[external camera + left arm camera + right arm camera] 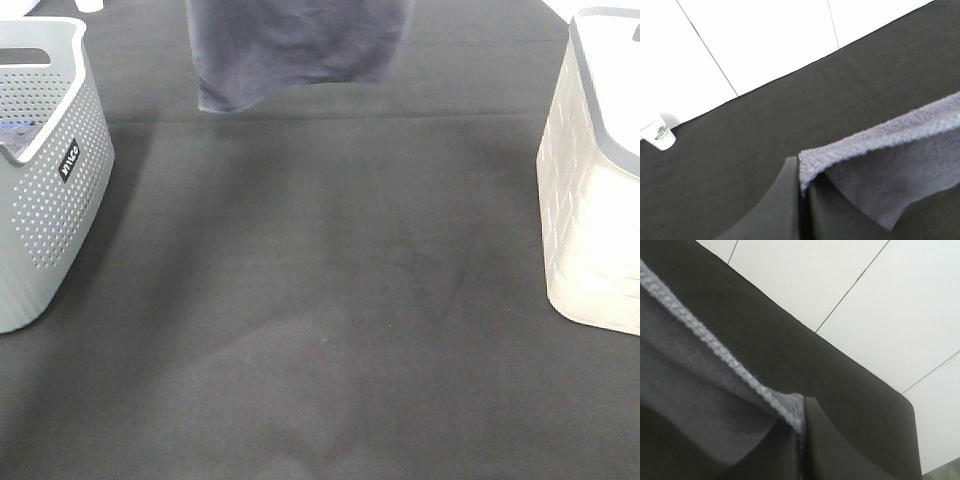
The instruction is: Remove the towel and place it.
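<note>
The grey-lavender towel (290, 45) hangs in the air above the far middle of the black table, its lower edge free, its top cut off by the frame. In the left wrist view my left gripper (802, 200) is shut on one corner of the towel (880, 165). In the right wrist view my right gripper (801, 440) is shut on another corner of the towel (700, 385), whose stitched hem runs away from the fingers. The towel is stretched between the two. Neither gripper shows in the exterior high view.
A grey perforated basket (45, 190) stands at the left edge of the black table (330, 300). A whitish translucent basket with a grey rim (595, 200) stands at the right edge. A small white paper cup (657, 134) stands at the table's far edge.
</note>
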Motion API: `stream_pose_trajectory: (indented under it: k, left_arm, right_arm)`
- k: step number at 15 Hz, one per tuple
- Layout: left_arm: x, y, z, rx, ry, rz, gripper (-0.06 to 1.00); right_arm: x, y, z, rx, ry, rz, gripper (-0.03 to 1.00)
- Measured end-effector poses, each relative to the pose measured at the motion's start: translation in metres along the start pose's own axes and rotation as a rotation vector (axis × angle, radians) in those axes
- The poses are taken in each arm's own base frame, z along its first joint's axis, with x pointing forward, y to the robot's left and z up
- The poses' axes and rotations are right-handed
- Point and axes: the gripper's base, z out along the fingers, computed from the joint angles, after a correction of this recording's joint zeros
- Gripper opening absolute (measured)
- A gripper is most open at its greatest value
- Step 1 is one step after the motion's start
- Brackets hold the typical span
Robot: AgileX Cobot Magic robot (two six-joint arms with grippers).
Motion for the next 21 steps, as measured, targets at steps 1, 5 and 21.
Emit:
stream_pose_trajectory:
  k: [1, 5, 21]
  left_arm:
    - [0.006, -0.003, 0.007, 0.004, 0.003, 0.001, 0.0]
    - [0.02, -0.012, 0.024, 0.017, -0.019, 0.004, 0.0]
    - [0.052, -0.041, 0.046, 0.051, 0.105, 0.077, 0.0]
  right_arm:
    - [0.006, 0.0, 0.005, -0.004, 0.013, 0.014, 0.0]
    - [0.021, -0.005, 0.015, 0.0, 0.024, 0.062, 0.0]
    - [0.075, 0.0, 0.039, -0.105, 0.245, 0.35, 0.0]
